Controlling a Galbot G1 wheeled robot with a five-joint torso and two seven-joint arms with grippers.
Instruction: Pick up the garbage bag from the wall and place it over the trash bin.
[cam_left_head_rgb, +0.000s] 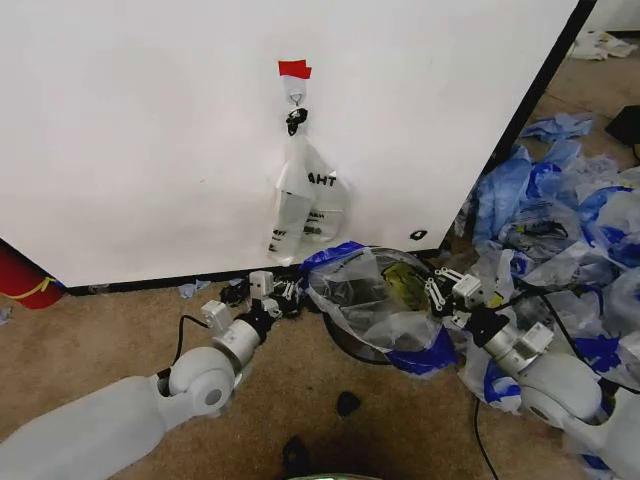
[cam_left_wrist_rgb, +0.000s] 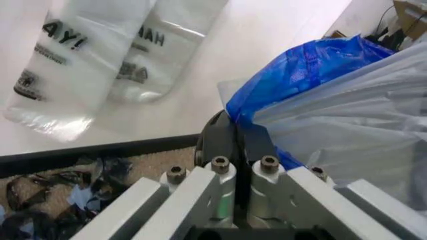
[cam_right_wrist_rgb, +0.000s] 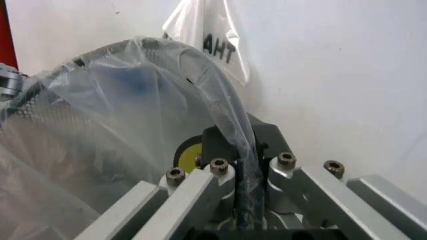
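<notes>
The garbage bag (cam_left_head_rgb: 372, 292), translucent with a yellow smiley and blue patches, lies spread over the black mesh trash bin (cam_left_head_rgb: 352, 347) at the foot of the wall (cam_left_head_rgb: 150, 130). My left gripper (cam_left_head_rgb: 283, 297) is at the bag's left edge, and in the left wrist view its gripper (cam_left_wrist_rgb: 235, 142) is shut against the blue fold of the garbage bag (cam_left_wrist_rgb: 287, 85). My right gripper (cam_left_head_rgb: 441, 293) holds the right edge. The right wrist view has the gripper (cam_right_wrist_rgb: 243, 145) pinching a strip of garbage bag (cam_right_wrist_rgb: 133, 100) film.
More white lettered bags (cam_left_head_rgb: 305, 200) hang from the hook (cam_left_head_rgb: 296, 97) under red tape (cam_left_head_rgb: 294, 69). A red cylinder (cam_left_head_rgb: 20, 275) stands at the left. A pile of blue and white bags (cam_left_head_rgb: 560, 220) covers the floor at the right. Black scraps (cam_left_head_rgb: 347, 403) lie on the carpet.
</notes>
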